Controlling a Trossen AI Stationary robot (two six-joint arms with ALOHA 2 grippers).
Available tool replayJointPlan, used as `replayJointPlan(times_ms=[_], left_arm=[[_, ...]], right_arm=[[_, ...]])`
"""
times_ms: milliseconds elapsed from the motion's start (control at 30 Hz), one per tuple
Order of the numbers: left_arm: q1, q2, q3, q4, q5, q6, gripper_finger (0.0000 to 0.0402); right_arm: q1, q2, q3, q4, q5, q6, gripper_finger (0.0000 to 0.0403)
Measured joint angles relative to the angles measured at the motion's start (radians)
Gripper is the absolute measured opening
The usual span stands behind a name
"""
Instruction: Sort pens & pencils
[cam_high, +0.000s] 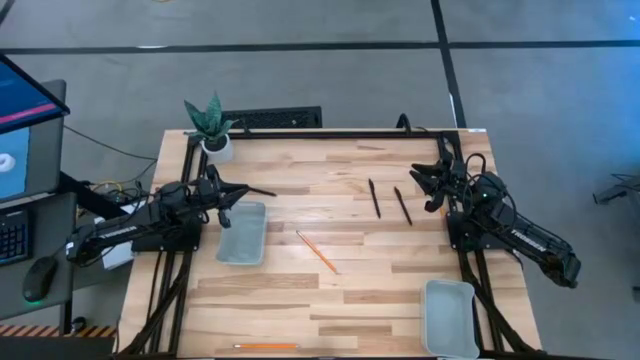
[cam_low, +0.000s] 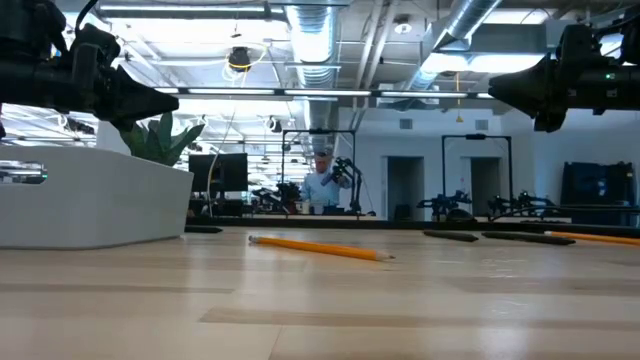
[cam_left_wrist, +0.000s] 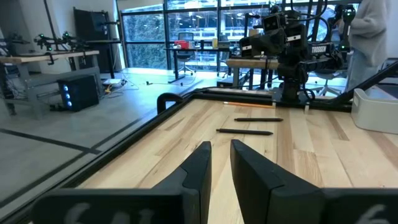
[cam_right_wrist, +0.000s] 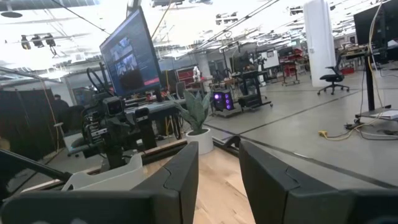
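Two black pens lie flat, side by side, right of the table's middle; they also show in the left wrist view, pens. A third pen lies by the left tray's far end. One orange pencil lies slanted at mid-table, and another pencil lies at the near edge. A third pencil rests by the right arm's base. My left gripper hovers open above the left tray's far end. My right gripper hovers open to the right of the pens. Both hold nothing.
A grey tray sits on the left and a second tray at the near right corner. A potted plant stands at the far left corner. A black frame runs along the table's edges. A person stands far behind.
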Motion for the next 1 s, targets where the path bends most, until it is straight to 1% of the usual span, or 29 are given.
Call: replayJointPlan(times_ms=[833,1000], left_arm=[[0.000,0.000,0.000,0.000,0.000,0.000,0.0052],[0.000,0.000,0.000,0.004,-0.027,0.000,0.0052]], right_arm=[[0.000,0.000,0.000,0.000,0.000,0.000,0.0139],[0.000,0.000,0.000,0.000,0.000,0.000,0.0139]])
